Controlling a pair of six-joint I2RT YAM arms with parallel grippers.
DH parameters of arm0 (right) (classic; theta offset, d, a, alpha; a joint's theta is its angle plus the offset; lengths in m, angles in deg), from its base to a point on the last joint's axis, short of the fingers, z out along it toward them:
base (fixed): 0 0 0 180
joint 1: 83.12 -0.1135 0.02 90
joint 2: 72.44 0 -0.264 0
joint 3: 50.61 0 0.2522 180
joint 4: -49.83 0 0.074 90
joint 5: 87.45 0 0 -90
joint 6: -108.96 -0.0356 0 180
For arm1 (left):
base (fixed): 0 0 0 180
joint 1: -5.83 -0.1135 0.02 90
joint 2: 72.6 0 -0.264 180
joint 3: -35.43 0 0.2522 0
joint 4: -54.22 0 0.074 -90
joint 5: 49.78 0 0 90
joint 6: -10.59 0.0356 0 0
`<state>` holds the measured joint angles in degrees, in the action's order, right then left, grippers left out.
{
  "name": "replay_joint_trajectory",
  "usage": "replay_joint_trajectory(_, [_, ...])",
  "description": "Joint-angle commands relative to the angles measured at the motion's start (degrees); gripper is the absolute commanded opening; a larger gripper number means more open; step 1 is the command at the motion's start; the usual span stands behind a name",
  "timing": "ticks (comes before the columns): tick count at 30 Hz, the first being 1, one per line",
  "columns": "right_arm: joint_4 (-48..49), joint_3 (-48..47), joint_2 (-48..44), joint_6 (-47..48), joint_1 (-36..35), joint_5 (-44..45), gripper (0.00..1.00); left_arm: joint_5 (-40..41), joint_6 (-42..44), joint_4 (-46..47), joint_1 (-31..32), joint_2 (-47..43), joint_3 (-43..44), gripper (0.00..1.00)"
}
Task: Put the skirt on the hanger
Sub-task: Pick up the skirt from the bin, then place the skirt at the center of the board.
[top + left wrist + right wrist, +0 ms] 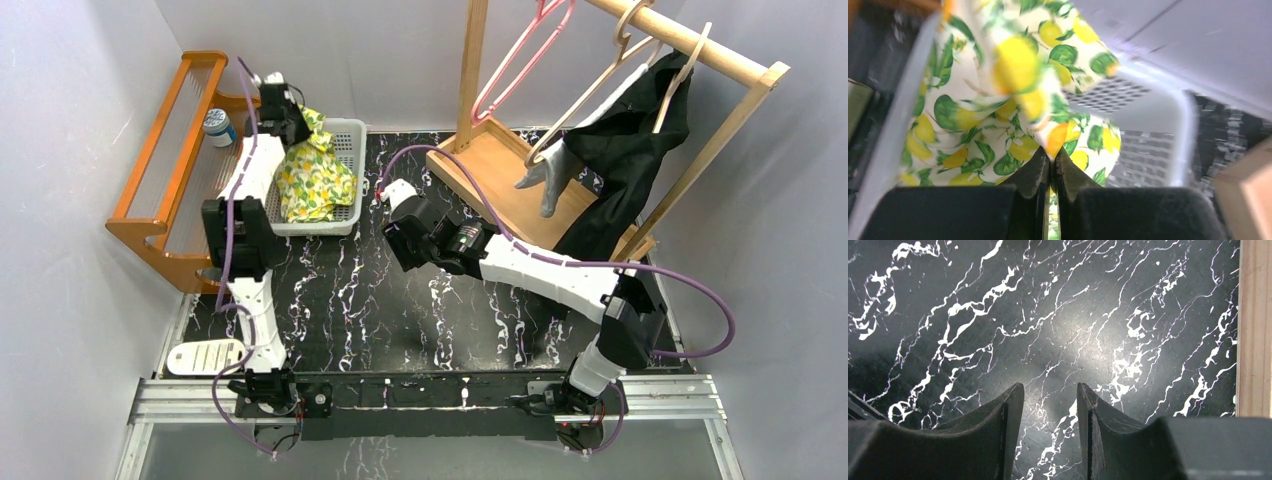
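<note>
Top external view first, Ben: how far along are we?

BEN: Barely begun, I'd judge. The white skirt printed with yellow lemons and green leaves (315, 175) sits in the white perforated plastic basket (345, 140) at the far left of the black, white-veined marble-look table (400, 300). The left claw (305, 120) is pinched tight on 1 fold near the skirt's top, so the cloth rises to a peak there while the bulk lies heaped in the basket.

ANA: Does the left wrist view agree?

BEN: Yes. Both fingers meet with printed fabric caught between them. 1 grasp is made; carrying, spreading and hanging are all left.

ANA: The other arm?

BEN: The right claw (1050, 400) hangs over bare table with its jaws parted, holding nothing.

ANA: Where must the skirt go?

BEN: To the round wooden rail (700, 45) at the far right. A thin pink wire hanger (505, 62) hangs bare there, and a black garment (630, 150) hangs further along. Which hanger is meant I cannot tell.

ANA: Handling?

BEN: The cloth is thin, limp and crumpled. It will probably droop and bunch from a single pinch, and the slim hanger may swing.
</note>
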<state>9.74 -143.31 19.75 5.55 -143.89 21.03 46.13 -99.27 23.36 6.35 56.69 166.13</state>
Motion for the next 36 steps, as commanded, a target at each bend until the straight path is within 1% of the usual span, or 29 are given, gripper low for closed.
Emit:
replay_joint_trajectory(1, [5.74, 0.09, -4.08, -1.32, 0.10, 2.84, 0.51, -6.73, 0.89, 2.57, 0.27, -18.89, -1.65, 0.00])
replay_joint_trajectory(7, [8.51, -0.40, -6.77, -2.76, 0.15, 6.28, 0.55, -14.65, -2.76, 1.62, 0.20, -35.06, -9.61, 0.00])
replay_joint_trajectory(15, [14.42, 2.71, -14.49, -3.07, 0.14, 6.41, 0.60, -22.05, -10.25, -1.12, 0.20, -55.41, -21.18, 0.00])
replay_joint_trajectory(18, [16.54, 4.63, -17.83, -2.19, 0.17, 5.09, 0.63, -25.51, -12.55, -2.87, 0.24, -61.51, -23.65, 0.00])
replay_joint_trajectory(21, [18.16, 6.10, -20.47, -0.46, 0.21, 2.52, 0.68, -26.44, -13.70, -6.21, 0.25, -67.37, -24.04, 0.00])
replay_joint_trajectory(25, [18.57, 6.16, -22.32, 1.99, 0.21, -3.32, 0.70, -26.84, -13.18, -10.89, 0.24, -71.88, -20.71, 0.00])
replay_joint_trajectory(31, [19.03, 5.70, -22.84, 2.71, 0.19, -9.14, 0.70, -31.08, -14.56, -16.89, 0.22, -73.20, -14.55, 0.00])
replay_joint_trajectory(34, [19.29, 6.34, -22.39, 2.45, 0.16, -8.77, 0.71, -33.41, -16.47, -18.76, 0.26, -74.32, -16.15, 0.00])
replay_joint_trajectory(36, [18.65, 6.57, -21.58, 1.67, 0.19, -6.77, 0.71, -33.68, -17.66, -20.28, 0.21, -75.88, -20.64, 0.00])
